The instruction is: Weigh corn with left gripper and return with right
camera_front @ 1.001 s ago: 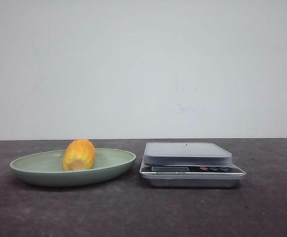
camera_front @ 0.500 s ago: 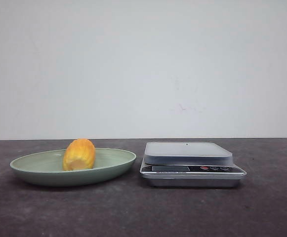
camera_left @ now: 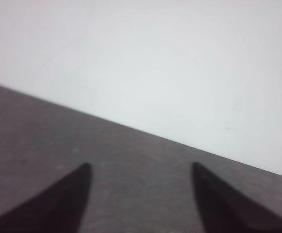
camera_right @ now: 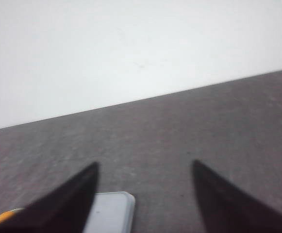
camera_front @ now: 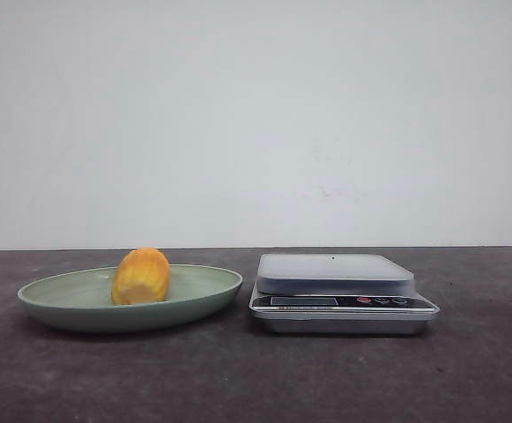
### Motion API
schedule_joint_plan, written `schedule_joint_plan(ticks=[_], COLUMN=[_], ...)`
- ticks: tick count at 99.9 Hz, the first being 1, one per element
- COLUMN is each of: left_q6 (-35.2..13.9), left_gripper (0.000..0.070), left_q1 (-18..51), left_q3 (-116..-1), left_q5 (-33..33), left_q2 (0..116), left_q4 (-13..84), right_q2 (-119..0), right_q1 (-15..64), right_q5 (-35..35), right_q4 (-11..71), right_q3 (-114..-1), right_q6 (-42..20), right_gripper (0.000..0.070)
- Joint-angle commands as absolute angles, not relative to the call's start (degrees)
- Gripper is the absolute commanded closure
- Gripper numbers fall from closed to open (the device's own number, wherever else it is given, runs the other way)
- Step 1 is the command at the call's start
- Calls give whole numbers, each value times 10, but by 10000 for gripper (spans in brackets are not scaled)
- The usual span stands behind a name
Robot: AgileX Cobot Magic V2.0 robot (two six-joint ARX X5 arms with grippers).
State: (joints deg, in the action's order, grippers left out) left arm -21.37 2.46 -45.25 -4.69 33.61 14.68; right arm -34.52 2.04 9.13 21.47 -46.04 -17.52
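corn (camera_right: 4,216) apparently a sliver behind right gripper (camera_right: 143,199)

The corn (camera_front: 141,276) lies on the plate (camera_front: 62,300), near the plate's centre. The scale (camera_front: 344,295) sits at 3 o'clock from the plate, just beside its rim, platform bare. Both rest on the dark tabletop (camera_front: 256,379) before a white wall (camera_front: 256,123).

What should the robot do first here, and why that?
Probably bring the left claw over toward the corn. The corn lies in the green plate, the scale beside it has nothing on its platform, and neither claw shows in the front view. The left claw is open with only bare table between its fingers, so it seems ready to reach.
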Motion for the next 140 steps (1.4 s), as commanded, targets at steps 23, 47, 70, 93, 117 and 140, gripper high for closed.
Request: schedule_joint_plan(ticks=[23, 47, 70, 93, 117, 140], left_q6=[-203, -204, -219, -235, -250, -258], left_gripper=[236, 236, 235, 235, 235, 274], left_q1=[119, 235, 273, 281, 294, 312], left_q3=[-602, -602, -602, -602, -602, -602], left_q5=[-60, 26, 52, 56, 56, 66], left_q2=[517, 688, 836, 927, 964, 982], left_q4=[229, 219, 177, 166, 170, 186], right_q2=[-431, -437, -437, -437, -437, -437], right_q1=[36, 54, 55, 55, 55, 55], right_q5=[128, 128, 124, 118, 118, 118], right_q4=[284, 286, 303, 308, 305, 305], right_q3=[-571, -575, -575, -575, -575, -575], right_q6=[-110, -108, -94, -86, -85, -86], right_gripper=[227, 227, 227, 227, 227, 227])
